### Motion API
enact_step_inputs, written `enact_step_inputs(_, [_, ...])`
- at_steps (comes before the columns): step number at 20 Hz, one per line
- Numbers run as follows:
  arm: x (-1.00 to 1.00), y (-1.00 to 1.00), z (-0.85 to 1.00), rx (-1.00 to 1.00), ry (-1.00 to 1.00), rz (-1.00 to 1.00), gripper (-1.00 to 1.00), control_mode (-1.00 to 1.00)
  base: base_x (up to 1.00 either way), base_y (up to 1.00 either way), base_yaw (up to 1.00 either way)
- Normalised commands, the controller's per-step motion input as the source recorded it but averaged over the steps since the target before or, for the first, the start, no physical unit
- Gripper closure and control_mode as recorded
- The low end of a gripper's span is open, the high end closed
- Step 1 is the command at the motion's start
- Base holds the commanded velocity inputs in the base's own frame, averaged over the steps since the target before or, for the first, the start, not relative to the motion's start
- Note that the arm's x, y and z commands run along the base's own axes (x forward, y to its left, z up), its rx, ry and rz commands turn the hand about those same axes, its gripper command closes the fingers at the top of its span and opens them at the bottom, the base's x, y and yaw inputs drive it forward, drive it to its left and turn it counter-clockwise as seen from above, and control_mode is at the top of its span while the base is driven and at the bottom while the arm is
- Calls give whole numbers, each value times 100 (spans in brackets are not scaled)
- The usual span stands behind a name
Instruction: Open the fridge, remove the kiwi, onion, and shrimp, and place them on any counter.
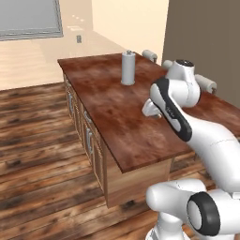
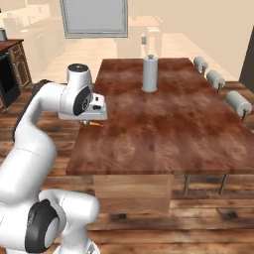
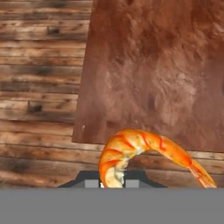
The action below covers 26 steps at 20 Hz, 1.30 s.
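Gripper (image 3: 113, 181) pinches shrimp (image 3: 144, 151) tight — held over corner of counter (image 3: 166, 65); grey can (image 2: 150, 73) stands far off.

The white arm (image 1: 187, 122) rises from the lower right and bends over the counter (image 1: 117, 117), which has a dark reddish-brown top. A grey cylinder (image 1: 128, 68) stands upright near its far end. Round stools (image 1: 206, 83) stand along the far side, on a wooden floor (image 1: 42, 154).
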Motion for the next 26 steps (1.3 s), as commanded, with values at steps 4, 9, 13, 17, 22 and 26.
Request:
enact_step_inputs(4, [61, 0, -55, 0, 0, 0, 100, -100, 0, 0, 0])
enact_step_inputs(9, [57, 0, -56, 0, 0, 0, 100, -100, 0, 0, 0])
enact_step_inputs(13, [56, 3, -58, 0, 0, 0, 100, -100, 0, 0, 0])
enact_step_inputs(17, [38, 5, -65, 0, 0, 0, 100, -100, 0, 0, 0])
enact_step_inputs(22, [30, 5, -71, 0, 0, 0, 100, -100, 0, 0, 0])
enact_step_inputs(26, [12, 4, -68, 0, 0, 0, 100, -100, 0, 0, 0])
